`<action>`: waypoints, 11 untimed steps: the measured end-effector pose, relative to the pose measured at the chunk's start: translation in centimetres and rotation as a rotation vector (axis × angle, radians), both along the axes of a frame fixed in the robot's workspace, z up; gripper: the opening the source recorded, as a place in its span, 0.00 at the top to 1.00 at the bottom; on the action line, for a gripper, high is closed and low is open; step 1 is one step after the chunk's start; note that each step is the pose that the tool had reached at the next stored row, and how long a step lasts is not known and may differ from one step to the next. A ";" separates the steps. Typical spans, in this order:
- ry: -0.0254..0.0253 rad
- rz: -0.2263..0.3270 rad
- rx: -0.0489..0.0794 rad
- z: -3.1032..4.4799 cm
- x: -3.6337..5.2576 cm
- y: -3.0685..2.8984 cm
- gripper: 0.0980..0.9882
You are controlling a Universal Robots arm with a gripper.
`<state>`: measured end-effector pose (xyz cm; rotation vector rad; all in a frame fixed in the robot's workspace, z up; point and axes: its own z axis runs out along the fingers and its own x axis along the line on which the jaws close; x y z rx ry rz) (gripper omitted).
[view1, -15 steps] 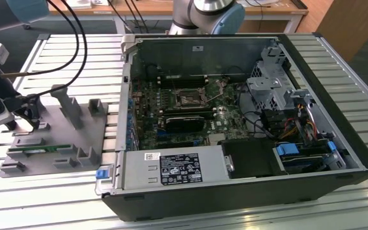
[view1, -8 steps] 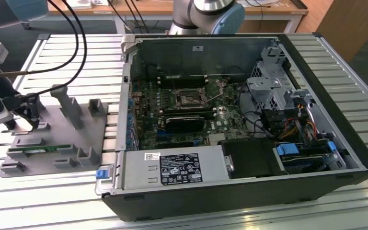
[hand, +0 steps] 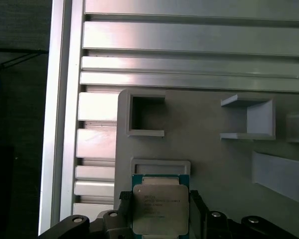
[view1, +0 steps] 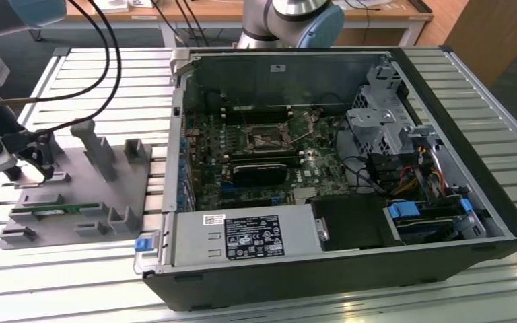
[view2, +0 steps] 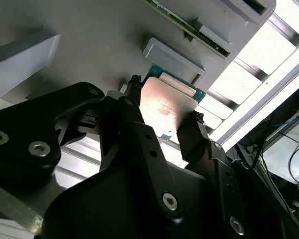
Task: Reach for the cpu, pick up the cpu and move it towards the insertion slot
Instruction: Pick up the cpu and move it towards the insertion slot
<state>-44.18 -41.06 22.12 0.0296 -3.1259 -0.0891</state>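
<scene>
The cpu (hand: pixel 159 209) sits pinched by the gripper (view2: pixel 165 99); exterior view shows the insertion slot (view1: pixel 265 139).

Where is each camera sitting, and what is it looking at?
Exterior view: off the arm, up high, looking down on the open computer, grey tray and claw.
First wrist view: on the arm, looking down on the cpu; the claw's black body shows.
Second wrist view: on the arm, looking slantwise along the claw's black body.
Both wrist views share the cpu, with the claw around it.
</scene>
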 end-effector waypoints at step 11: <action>-0.0001 0.000 0.000 0.50 0.00 0.12 0.50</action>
